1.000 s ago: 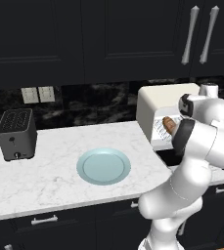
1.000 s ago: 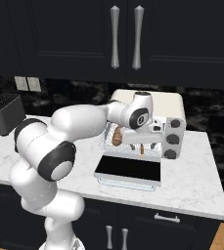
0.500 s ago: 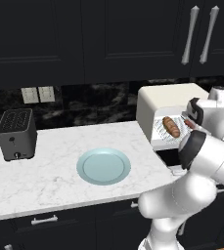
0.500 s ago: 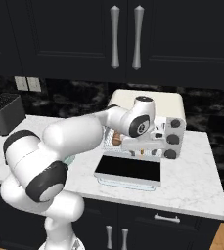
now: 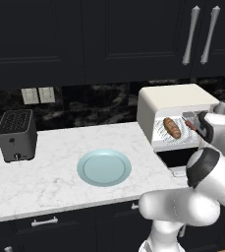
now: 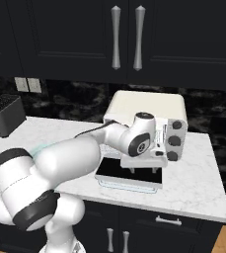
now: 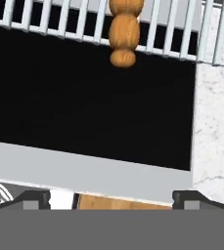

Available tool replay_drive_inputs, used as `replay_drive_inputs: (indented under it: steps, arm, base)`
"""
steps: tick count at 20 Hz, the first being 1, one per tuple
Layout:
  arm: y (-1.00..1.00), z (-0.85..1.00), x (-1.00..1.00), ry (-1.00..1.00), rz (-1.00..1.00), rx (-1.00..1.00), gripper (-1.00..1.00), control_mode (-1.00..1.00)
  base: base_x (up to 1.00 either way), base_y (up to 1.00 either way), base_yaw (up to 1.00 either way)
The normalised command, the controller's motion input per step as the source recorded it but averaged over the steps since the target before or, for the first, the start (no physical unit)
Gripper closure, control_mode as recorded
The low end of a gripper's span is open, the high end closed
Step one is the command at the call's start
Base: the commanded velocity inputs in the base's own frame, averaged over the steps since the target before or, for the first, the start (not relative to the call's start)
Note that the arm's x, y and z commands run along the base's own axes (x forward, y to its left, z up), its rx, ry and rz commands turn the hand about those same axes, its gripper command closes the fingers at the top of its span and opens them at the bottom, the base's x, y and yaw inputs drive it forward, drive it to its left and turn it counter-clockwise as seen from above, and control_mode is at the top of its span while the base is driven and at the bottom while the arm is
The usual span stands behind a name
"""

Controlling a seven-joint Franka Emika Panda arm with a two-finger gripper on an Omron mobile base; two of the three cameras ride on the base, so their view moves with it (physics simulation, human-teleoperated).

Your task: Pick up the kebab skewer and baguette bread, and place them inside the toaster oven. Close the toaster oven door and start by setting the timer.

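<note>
On the wire rack: baguette bread [image 5: 172, 127] lies inside the toaster oven [image 5: 175, 101], kebab skewer [image 7: 123, 30] beside it, its end chunk at the rack's front edge.
Toaster oven door [image 6: 129, 175]: folded down flat, dark glass up, ending short of the worktop [image 5: 50, 177] front edge.
Tool [image 5: 191, 123]: released, jaws wide, nothing between them, just before the oven mouth over the door.
Open room: pale blue plate [image 5: 104, 167] left of the oven, dark slot toaster [image 5: 16, 135] well apart at far left.
</note>
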Motion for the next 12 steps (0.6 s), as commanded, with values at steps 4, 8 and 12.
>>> replay_drive_inputs:
  steps: [4,8,12]
  arm:
    - [0.0,-0.47,-0.03,0.0,-0.05,0.0,-1.0,-1.0]
    - [0.0,-0.21,0.15,0.0,0.0,0.0,-1.0,-1.0]
    - [0.0,-0.05,0.24,0.0,0.0,0.0,-1.0,-1.0]
  base:
    - [0.0,0.0,0.0]
    - [0.0,0.0,0.0]
    - [0.0,0.0,0.0]
